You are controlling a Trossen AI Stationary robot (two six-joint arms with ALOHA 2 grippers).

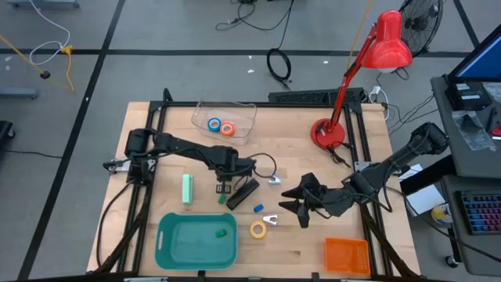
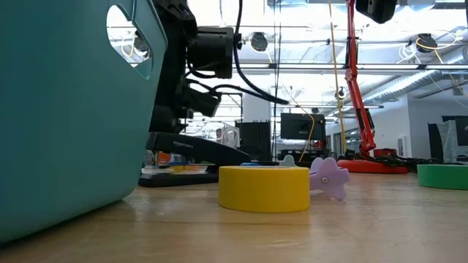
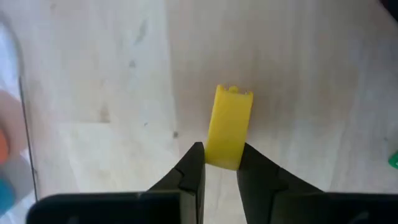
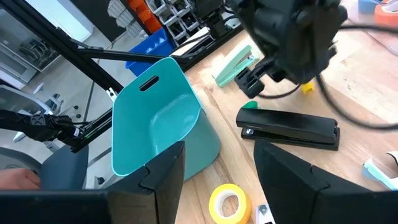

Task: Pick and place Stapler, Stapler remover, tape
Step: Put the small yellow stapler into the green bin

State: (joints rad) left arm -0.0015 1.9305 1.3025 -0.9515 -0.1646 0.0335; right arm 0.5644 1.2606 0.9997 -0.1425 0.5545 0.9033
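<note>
My left gripper (image 1: pixel 224 186) is over the table's middle, beside the black stapler (image 1: pixel 244 194), shut on a small yellow block (image 3: pixel 230 118). My right gripper (image 1: pixel 300 207) hovers open, right of the yellow tape roll (image 1: pixel 258 229), which lies flat on the table. The blue tape (image 1: pixel 214 124) and orange tape (image 1: pixel 228 129) lie in a clear bin (image 1: pixel 243 117). A green roll (image 2: pixel 442 176) shows only in the low view. A green stapler (image 1: pixel 187 189) lies left of my left gripper. One staple remover (image 1: pixel 274 179) is pale and another (image 1: pixel 270 221) is purple. My left gripper pinches the yellow block between its two fingers (image 3: pixel 194 158), by its near end (image 3: pixel 222 155). The fingers lie along the block, which sticks out ahead of them. Whether the block is clear of the table, I cannot tell.
A teal bin (image 1: pixel 168 251) sits at the near edge with a green bit inside. An orange bin (image 1: pixel 347 254) is near right and a red desk lamp (image 1: pixel 329 133) far right. A green bit (image 1: pixel 222 199) and a blue bit (image 1: pixel 257 207) lie by the black stapler.
</note>
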